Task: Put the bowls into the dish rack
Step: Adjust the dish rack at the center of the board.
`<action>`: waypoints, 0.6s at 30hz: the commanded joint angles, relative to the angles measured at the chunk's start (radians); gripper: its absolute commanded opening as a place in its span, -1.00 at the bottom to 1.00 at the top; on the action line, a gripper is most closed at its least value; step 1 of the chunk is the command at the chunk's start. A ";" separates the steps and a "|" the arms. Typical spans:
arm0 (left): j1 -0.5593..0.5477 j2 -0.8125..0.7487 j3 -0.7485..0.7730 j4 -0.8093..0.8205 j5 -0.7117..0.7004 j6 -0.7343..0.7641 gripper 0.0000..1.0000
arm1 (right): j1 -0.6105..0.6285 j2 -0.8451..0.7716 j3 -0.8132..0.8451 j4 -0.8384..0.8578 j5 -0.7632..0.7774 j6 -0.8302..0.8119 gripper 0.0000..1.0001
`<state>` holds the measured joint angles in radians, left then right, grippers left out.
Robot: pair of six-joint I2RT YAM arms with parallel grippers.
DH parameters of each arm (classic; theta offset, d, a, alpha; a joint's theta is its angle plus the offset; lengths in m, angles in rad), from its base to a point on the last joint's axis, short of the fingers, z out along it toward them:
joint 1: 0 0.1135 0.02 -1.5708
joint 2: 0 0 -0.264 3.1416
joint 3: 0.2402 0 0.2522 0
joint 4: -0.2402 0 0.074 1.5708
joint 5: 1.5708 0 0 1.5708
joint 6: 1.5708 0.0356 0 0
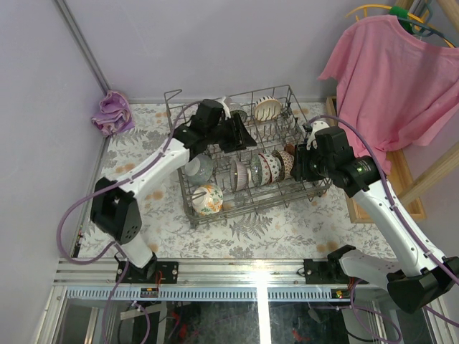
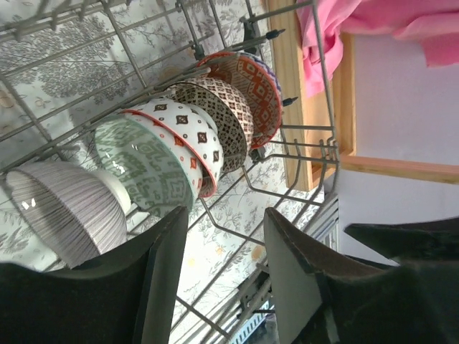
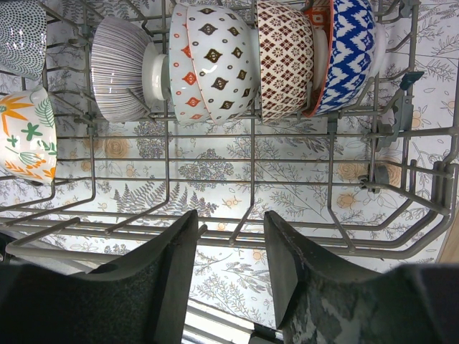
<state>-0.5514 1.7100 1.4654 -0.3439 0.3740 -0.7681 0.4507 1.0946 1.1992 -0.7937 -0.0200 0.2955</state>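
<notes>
**Left gripper** (image 1: 239, 136): over the rack (image 1: 287, 197), fingers apart, nothing between them.
- In its wrist view the row of bowls (image 2: 193, 136) stands on edge ahead of the fingertips and to their left.
- The striped bowl (image 2: 61, 211) is nearest the left finger, the green bowl (image 2: 143, 165) comes next, and the patterned ones lie beyond. Each appears to lean on its neighbour.
- Rack wires pass directly under the jaws.

**Rack contents, from above:**
- The floral bowl (image 1: 206, 199) is in the near left corner.
- The row runs across the middle.
- Two more bowls sit at the back.
- I see no bowl on the table (image 1: 237, 233) outside the rack. Judgement: loading is done or nearly so.

**Right gripper** (image 1: 297, 163): at the rack's right end, fingers apart, empty.
- In its wrist view the same row stands well ahead of the fingertips, across a bare stretch of tines.
- The floral bowl is far off to the left.
- The rim wires lie just beneath the fingers.

**Risks from here:**
1. The left finger is close to the striped bowl. Any sideways drift on the way out would nudge it, and because the row leans, one push could tip several bowls.
2. Both grippers sit low among the wires. A finger hooking a tine or the rim on lifting would drag the whole rack and rattle or unseat the bowls.
3. The grippers work near each other over one rack. If both move inward together they could collide.
4. Ceramic on bare wire means any knock risks a chip.
</notes>
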 commanded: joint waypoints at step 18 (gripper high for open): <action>0.003 -0.526 -0.063 -0.451 -0.473 0.007 0.99 | -0.005 -0.003 0.062 0.024 -0.023 0.004 0.83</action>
<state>-0.5495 1.2469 1.4483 -0.7017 -0.0006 -0.7464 0.4507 1.0950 1.2087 -0.7933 -0.0212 0.2989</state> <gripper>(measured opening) 0.994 0.873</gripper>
